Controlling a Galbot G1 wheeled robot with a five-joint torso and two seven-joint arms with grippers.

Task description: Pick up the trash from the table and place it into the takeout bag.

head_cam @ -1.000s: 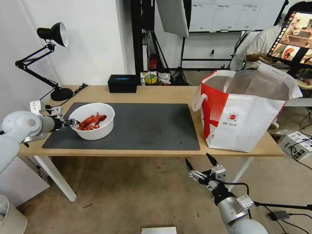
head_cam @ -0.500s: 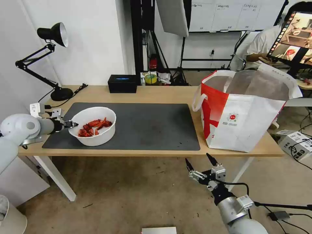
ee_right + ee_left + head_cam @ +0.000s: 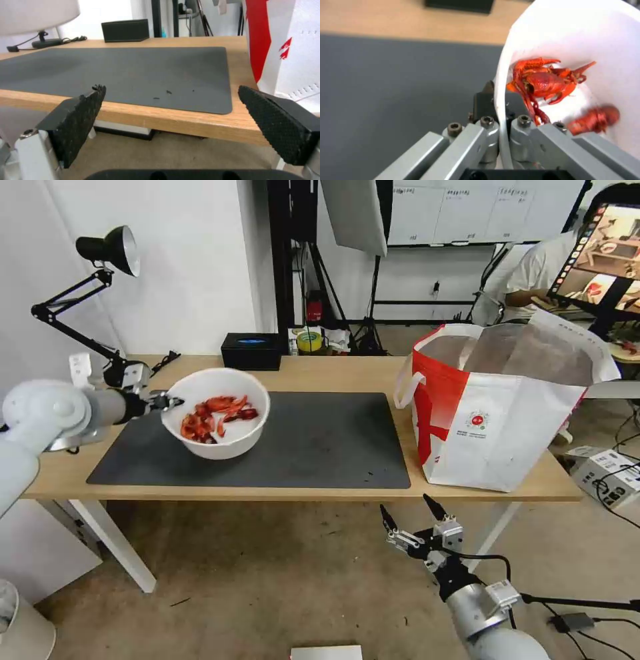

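Held by its thin rim in the clamped left gripper (image 3: pixel 165 401), aloft over the mat (image 3: pixel 320 440) — white bowl (image 3: pixel 220 437), likely light, flexible, spill-prone with loose shells (image 3: pixel 541 82) — right gripper (image 3: pixel 408 517) spread wide, idle in front of the table (image 3: pixel 320 370).

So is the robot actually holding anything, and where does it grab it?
Yes: the left gripper pinches the white bowl of crayfish shells by its rim, one finger inside, one outside. The right gripper is open, holding nothing.

A lab or studio: a softbox (image 3: pixel 353 213) on stands, wall whiteboards (image 3: pixel 480 210), floor cables (image 3: pixel 620 493) and bare concrete floor (image 3: pixel 267 567).
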